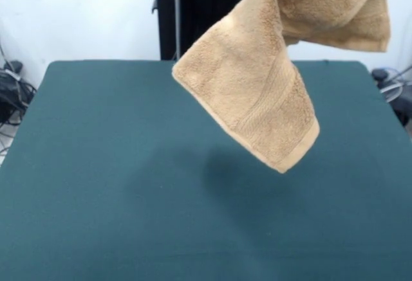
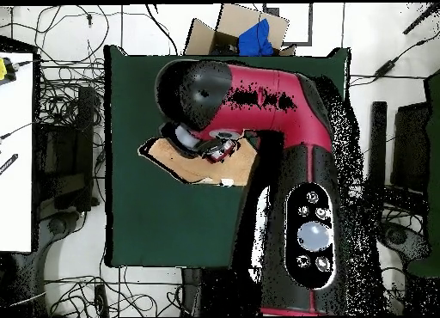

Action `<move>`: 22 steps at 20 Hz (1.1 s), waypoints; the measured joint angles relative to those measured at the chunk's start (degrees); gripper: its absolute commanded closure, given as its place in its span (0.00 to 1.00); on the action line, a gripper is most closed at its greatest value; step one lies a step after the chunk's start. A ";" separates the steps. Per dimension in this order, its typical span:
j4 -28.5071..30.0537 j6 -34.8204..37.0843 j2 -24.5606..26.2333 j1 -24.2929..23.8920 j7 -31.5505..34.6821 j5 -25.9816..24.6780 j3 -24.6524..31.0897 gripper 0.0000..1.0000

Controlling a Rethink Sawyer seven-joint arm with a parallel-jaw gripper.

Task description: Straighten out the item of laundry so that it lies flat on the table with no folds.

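A thick robot arm [image 2: 275,104] with glossy red shells and black rounded joint caps. A wide black panel [image 2: 313,233] along one link carries a large silver-blue round button ringed by smaller round buttons. Silver metal parts [image 2: 219,145] sit under the black elbow cap.

no readable text, labels or numbers anywhere.

The towel [image 1: 257,94] is orange-tan terry, and it hangs in the air above the table [image 1: 96,184], touching it nowhere. Its top is bunched at the upper edge of the front view; from there 1 long fold slants down to a free corner with a woven band near its hem. The table is a wide rectangle of dark green cloth, with the towel's shadow under that corner.
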 measured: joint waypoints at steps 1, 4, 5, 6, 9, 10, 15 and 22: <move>-0.27 0.00 0.17 -0.37 0.00 0.00 0.12 1.00; -1.48 0.00 0.85 -1.82 0.00 -0.04 0.91 1.00; -2.01 0.00 1.17 -2.44 0.00 -0.06 1.19 1.00; -2.43 0.00 1.46 -2.86 0.00 -0.09 1.33 1.00; -3.90 0.00 2.60 -4.26 0.00 -0.24 1.75 1.00; -4.20 0.00 2.84 -4.53 0.00 -0.26 1.84 1.00; -6.25 0.00 4.44 -6.52 0.00 -0.47 3.00 0.00; -7.19 0.01 4.76 -6.75 0.00 -0.64 3.02 0.00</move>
